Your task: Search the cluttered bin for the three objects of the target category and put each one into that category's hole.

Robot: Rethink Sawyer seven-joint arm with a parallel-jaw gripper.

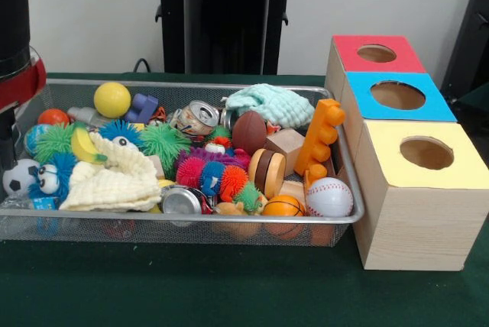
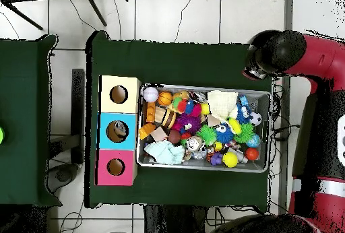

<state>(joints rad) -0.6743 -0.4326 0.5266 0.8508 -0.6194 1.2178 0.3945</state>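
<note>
Silver wire mesh forms the cluttered bin (image 1: 348,212), which in the front view sits on the green table (image 1: 191,289) left of three wooden boxes; the hole (image 1: 398,95) opens in the blue face of the middle box. A yellow ball (image 1: 112,99), a baseball (image 1: 329,196) and spiky toys fill the bin. From overhead, the bin (image 2: 264,94) lies right of the hole (image 2: 117,131), the red arm (image 2: 317,52) bends beyond its far corner, and I cannot tell the gripper's state.

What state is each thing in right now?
Bin: full of toys, on the table.
Blue box hole: open; overhead view shows something inside.
Red box hole: open.
Yellow box hole: open.
Crushed can: lying on its side.
Arm: off to the bin's side.
</note>
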